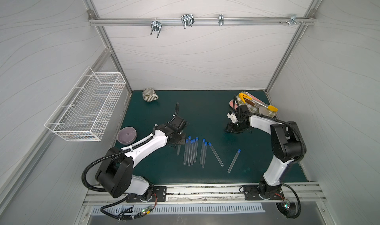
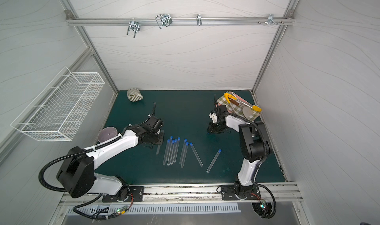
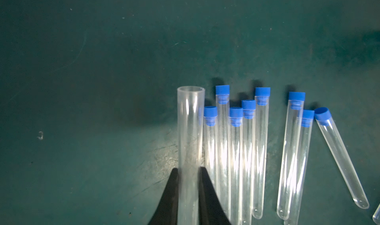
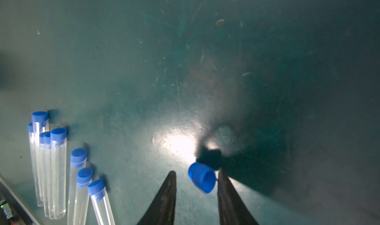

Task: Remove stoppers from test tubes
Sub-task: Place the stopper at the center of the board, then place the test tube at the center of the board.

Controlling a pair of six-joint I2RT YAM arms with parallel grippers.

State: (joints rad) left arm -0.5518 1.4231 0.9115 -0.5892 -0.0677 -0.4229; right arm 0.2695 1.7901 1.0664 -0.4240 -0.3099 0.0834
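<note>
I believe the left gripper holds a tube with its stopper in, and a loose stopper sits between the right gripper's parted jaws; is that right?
Not quite: the left wrist view shows the tube in the left gripper unstoppered. The loose stopper and right gripper are as stated.

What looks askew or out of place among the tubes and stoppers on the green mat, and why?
Two stoppered tubes break the row: the slanted tube at the group's edge, and the lone tube lying apart, angled the opposite way. A loose stopper sits tilted between the right gripper's open jaws, not clamped.
</note>
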